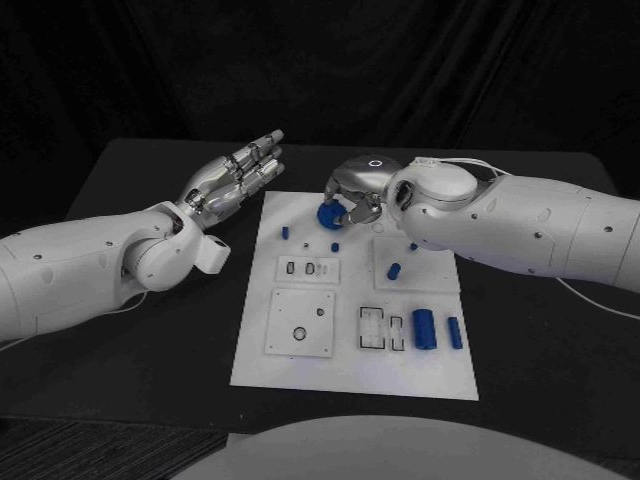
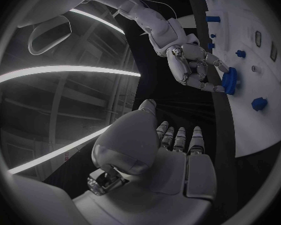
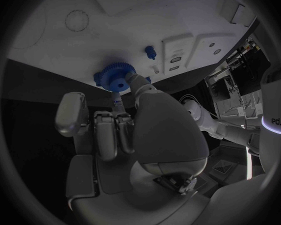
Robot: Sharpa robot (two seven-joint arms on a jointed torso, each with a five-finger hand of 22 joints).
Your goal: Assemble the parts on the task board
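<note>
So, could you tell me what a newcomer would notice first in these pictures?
Probably the right hand holding a blue gear over the far end of the white task board. Next, the left hand, open with fingers straight, beside the board's far left corner, and two blue cylinders lying near its right edge.

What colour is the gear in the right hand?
Blue gear; clearest in the right wrist view.
</note>
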